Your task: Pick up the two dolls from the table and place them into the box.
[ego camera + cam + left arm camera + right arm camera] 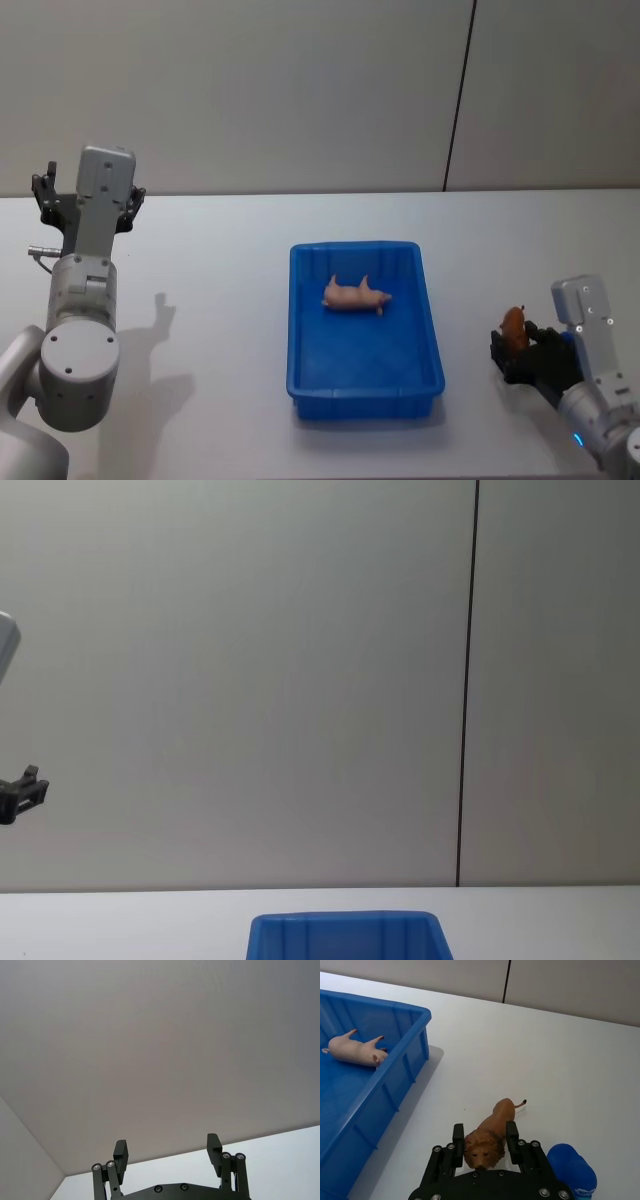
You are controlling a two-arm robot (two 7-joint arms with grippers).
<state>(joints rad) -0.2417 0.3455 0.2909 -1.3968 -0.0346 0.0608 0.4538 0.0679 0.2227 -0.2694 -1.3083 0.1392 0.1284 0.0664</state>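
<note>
A pink pig doll (355, 295) lies on its side inside the blue box (300, 330), also seen as the pig doll (355, 1050) in the box (395, 1090) from the right wrist. A brown lion doll (490, 1135) stands on the white table (220, 280) to the right of the box. My right gripper (485, 1137) is low at the table and shut on the lion doll (513, 323), one finger against each side of its mane. My left gripper (167, 1150) is raised high at the far left, open and holding nothing.
A blue rounded thing (572, 1172) sits close beside the right gripper's body. The box's far rim (345, 920) shows at the bottom of the chest view. A grey wall with a thin black line (460, 95) stands behind the table.
</note>
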